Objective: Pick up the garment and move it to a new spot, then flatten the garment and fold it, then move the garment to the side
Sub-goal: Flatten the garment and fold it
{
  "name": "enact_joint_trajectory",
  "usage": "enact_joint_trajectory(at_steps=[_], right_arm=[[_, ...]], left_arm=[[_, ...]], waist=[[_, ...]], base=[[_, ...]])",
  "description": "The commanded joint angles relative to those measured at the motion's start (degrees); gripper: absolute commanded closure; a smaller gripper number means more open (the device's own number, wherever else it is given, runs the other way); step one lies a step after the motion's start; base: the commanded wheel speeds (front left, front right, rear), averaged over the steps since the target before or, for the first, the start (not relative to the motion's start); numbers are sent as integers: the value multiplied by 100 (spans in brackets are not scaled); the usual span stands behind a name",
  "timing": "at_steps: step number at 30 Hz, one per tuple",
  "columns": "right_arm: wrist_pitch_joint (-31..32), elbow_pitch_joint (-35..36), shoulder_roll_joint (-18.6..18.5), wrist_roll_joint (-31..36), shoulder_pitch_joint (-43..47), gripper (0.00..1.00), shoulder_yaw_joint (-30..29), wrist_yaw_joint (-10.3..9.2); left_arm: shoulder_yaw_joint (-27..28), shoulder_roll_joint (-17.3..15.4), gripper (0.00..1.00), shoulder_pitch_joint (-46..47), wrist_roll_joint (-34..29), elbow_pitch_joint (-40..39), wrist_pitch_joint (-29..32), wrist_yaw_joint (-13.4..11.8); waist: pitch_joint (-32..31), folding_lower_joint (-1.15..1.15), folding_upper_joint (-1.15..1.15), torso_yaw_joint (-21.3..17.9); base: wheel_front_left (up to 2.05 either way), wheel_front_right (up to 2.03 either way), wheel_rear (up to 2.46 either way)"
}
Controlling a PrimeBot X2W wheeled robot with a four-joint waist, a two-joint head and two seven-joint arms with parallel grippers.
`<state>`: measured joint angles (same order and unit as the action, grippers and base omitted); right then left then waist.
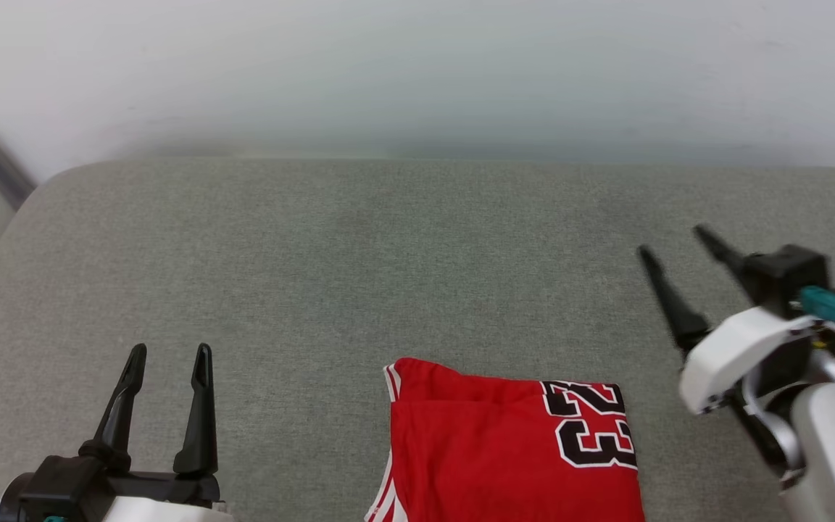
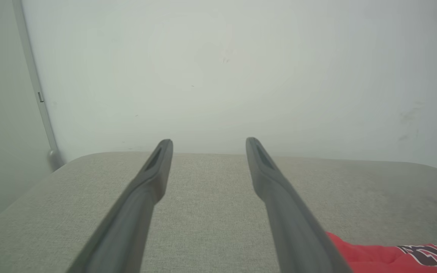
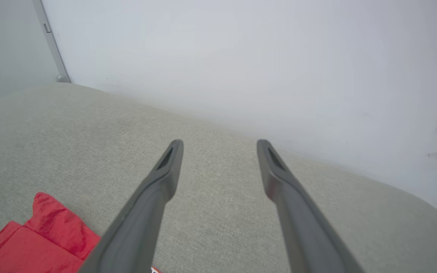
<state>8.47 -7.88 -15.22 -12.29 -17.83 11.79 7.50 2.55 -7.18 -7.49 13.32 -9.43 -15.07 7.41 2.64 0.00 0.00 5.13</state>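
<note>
Shirt [image 1: 504, 449] lies folded into a red block, number panel on top. It sits right of the left gripper [image 1: 171, 353] and left of the right gripper [image 1: 671, 241], nearer the robot than the right one's fingertips. Its near edge runs out of the head view, so I cannot tell where it ends.

Left gripper: jaws spread, nothing between them, well apart from the shirt. In the left wrist view the red cloth shows just past its right finger.

Right gripper: jaws spread, empty, tilted, raised off the cloth, close beside the shirt's right edge. In the right wrist view the shirt's corner sits off to its left.

Beyond both sets of fingertips is bare grey cushion [image 1: 388, 254], then wall [image 1: 417, 72].

Judgement: the fold looks done; the move to the side is either done or the last step.

Risks:
- Pinching only the top layer would peel the fold open on lifting.
- Dragging it over the rough cushion would bunch the bottom layer.
- The far left corner looks puffed, with layers offset; a one-sided grip would let it flop.
- A low right finger could snag the edge as it moves.
- If the hidden near edge overhangs, the shirt could slide off.
</note>
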Motion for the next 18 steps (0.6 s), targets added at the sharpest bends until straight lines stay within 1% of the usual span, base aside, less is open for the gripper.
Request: enact_joint_trajectory(at_steps=[1, 5, 6, 9, 12, 16, 18], right_arm=[[-196, 93, -86, 62, -19, 0, -104, -2], [-851, 442, -253, 281, 377, 0, -513, -3], [-986, 531, -230, 317, 509, 0, -644, -3], [-1326, 824, -24, 429, 949, 0, -1106, -2], [-1631, 1107, 231, 544, 1401, 0, -1436, -2], [-1865, 1300, 573, 635, 1826, 0, -1665, -2], [-1928, 1331, 681, 687, 1947, 0, -1695, -2]], left_arm=[[9, -38, 0, 74, 4, -8, -13, 6], [-39, -63, 0, 79, 28, 32, -13, 6], [-54, -58, 0, 71, 40, 45, -13, 6], [-141, -64, 0, 4, 61, 110, -13, 6], [-199, -66, 0, -42, 90, 162, -13, 6], [-252, -37, 0, -105, 76, 186, -13, 6], [-258, -26, 0, -114, 78, 198, -13, 6]], waist=[[25, 0, 0, -40], [46, 0, 0, -106], [50, 0, 0, -118], [49, 0, 0, -139], [49, 0, 0, -158], [55, 0, 0, -174], [56, 0, 0, -173]], base=[[0, 0, 0], [0, 0, 0], [0, 0, 0], [0, 0, 0], [0, 0, 0], [0, 0, 0], [0, 0, 0]])
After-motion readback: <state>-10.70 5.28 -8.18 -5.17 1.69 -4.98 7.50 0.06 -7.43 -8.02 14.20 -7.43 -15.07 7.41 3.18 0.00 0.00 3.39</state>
